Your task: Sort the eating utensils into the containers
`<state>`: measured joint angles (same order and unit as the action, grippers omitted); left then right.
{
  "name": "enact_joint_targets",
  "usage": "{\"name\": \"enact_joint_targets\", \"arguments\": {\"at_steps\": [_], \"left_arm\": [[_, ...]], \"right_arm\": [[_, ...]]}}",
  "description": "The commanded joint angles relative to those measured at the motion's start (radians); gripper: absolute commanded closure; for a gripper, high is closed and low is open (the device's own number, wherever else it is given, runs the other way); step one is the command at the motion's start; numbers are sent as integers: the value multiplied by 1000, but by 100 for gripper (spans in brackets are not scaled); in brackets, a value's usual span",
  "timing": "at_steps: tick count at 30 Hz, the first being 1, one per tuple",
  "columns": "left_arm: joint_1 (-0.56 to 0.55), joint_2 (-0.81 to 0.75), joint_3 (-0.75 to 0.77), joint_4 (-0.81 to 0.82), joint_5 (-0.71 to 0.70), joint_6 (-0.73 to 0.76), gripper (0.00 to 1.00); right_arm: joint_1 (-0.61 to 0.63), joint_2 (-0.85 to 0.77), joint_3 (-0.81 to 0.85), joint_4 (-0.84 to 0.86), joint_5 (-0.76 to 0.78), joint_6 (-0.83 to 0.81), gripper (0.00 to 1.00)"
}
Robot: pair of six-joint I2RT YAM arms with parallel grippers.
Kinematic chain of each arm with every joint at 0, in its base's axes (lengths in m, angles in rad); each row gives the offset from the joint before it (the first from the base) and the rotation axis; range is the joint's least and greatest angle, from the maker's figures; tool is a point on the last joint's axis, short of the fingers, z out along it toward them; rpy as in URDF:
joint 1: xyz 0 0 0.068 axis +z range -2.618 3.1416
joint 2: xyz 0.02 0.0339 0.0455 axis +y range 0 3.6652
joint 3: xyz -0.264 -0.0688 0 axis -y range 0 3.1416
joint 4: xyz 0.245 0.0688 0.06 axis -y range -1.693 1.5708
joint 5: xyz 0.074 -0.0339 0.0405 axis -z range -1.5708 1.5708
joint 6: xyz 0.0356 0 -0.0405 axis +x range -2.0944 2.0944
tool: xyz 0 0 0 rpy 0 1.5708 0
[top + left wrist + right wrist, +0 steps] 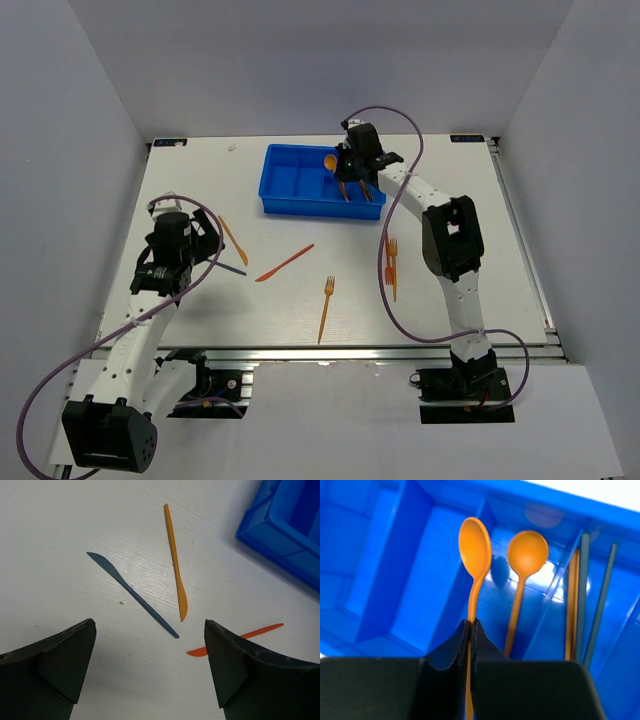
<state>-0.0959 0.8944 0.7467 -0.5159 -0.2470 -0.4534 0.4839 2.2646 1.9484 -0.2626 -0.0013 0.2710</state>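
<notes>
The right claw (471,625) is clenched on the thin handle of an orange spoon (475,545). It pinches low on the stem, so the bowl sticks out ahead of the tips toward the top of the wrist view. That grasp leaves the long end free to be lowered into a slot. The claw hangs over the blue tray (395,565), and the spoon's bowl shows against the divider left of centre. I cannot tell which compartment it is actually above.

A second orange spoon (526,555) lies in the compartment just right of it, so like is probably meant to join like. Further right, thin sticks (582,595), orange and dark, lie together in the end compartment.

In the overhead view the tray (300,207) sits at the upper middle of the desk (450,200).

The left claw (149,624) is released, its jaws spread wide, and hovers above the desk at the left of the overhead frame. Below it lie a dark blue knife (130,592) and an orange knife (175,562). A red-orange knife (240,639) is partly hidden behind one finger. The wide spread suits dropping over a flat, thin handle.

Orange forks (326,308) wait lower on the desk, unsorted.
</notes>
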Motion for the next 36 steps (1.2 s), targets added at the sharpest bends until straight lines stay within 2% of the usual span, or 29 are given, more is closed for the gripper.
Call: {"name": "enact_joint_targets", "arguments": {"at_steps": [1, 16, 18, 25, 29, 30, 31, 33, 35, 36], "left_arm": [[-4, 3, 6, 1, 12, 7, 2], [-4, 18, 6, 2, 14, 9, 2], [-4, 20, 8, 2, 15, 9, 2], [-4, 21, 6, 2, 15, 9, 2], [-4, 18, 8, 1, 9, 9, 2], [-4, 15, 8, -1, 5, 9, 2], [-4, 14, 8, -3, 2, 7, 2], [-4, 8, 13, -9, -17, 4, 2], [-4, 0, 16, -15, -38, -2, 2], [-4, -5, 19, -33, -60, -8, 2]], "right_arm": [[-11, -11, -13, 86, 53, -44, 100], [-45, 88, 119, 43, 40, -38, 100], [-44, 93, 136, 42, 28, -30, 85], [-45, 30, 107, 42, 17, -9, 46], [-44, -65, 51, 36, 38, -15, 45], [-44, -135, -15, 39, 52, -13, 42], [-42, -178, -60, 43, 67, -15, 35], [-34, -320, -220, 49, 150, -15, 11], [-28, -423, -348, 51, 220, 8, 11], [-27, -532, -488, 63, 230, 57, 11]]}}
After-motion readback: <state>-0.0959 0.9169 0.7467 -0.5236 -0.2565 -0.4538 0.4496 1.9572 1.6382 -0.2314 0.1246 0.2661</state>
